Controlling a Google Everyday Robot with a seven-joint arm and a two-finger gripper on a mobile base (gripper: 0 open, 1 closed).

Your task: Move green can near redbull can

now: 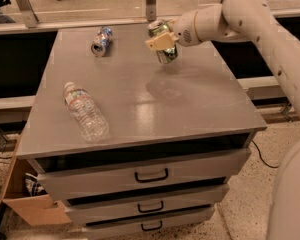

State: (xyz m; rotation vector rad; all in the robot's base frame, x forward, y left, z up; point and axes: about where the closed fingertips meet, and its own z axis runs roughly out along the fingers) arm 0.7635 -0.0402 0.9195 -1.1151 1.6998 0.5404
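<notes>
The green can (163,43) is held in my gripper (162,40) above the grey cabinet top (140,91), tilted, at the back middle. The gripper's fingers are shut on the can and it hangs clear of the surface, with its shadow below it. The redbull can (101,40) lies on its side at the back left of the top, its silver end toward the front. The green can is to the right of it, with a gap between them.
A clear plastic water bottle (85,111) lies on its side at the front left of the top. The cabinet has three drawers (150,174) below. A cardboard box (30,204) stands on the floor at the left. A railing runs behind the cabinet.
</notes>
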